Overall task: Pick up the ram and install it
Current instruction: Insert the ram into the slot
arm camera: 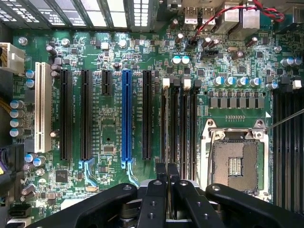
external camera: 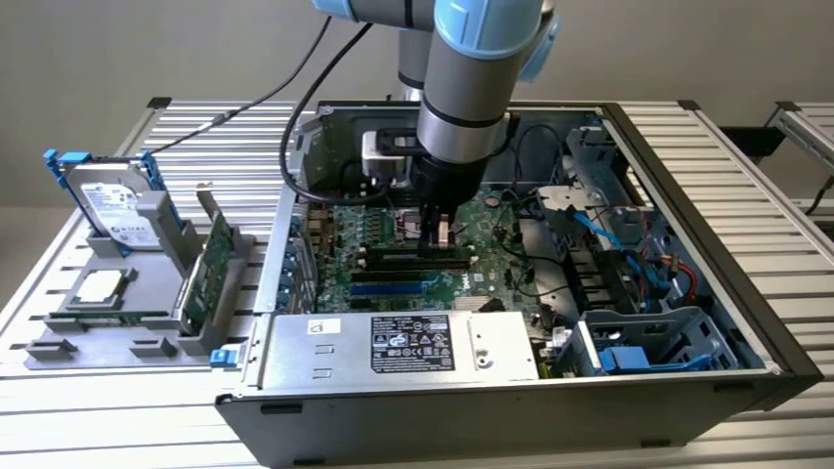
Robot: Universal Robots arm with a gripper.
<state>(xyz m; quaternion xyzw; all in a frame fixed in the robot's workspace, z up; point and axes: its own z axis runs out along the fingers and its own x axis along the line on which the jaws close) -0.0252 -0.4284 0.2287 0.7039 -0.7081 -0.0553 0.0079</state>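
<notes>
In the wrist view the end effector [arm camera: 167,166] is hanging over the motherboard [arm camera: 109,118]. Its fingers are pressing almost together on a thin dark edge that I am judging to be the ram [arm camera: 166,128], which is running out from the fingertips along the outermost of the black memory slots [arm camera: 186,128]. If the ram is sitting tilted or beside its slot, a downward push is risking to bend it or strain the white latch [arm camera: 166,83]. The thin board may also be slipping in the grip.

In the exterior view the end effector [external camera: 439,233] is standing deep inside the open computer case [external camera: 456,430], with black cables [external camera: 603,234] lying close beside it. The case is resting on a ribbed aluminium counter [external camera: 743,156], and a plain pale wall [external camera: 651,49] is closing the room behind.
</notes>
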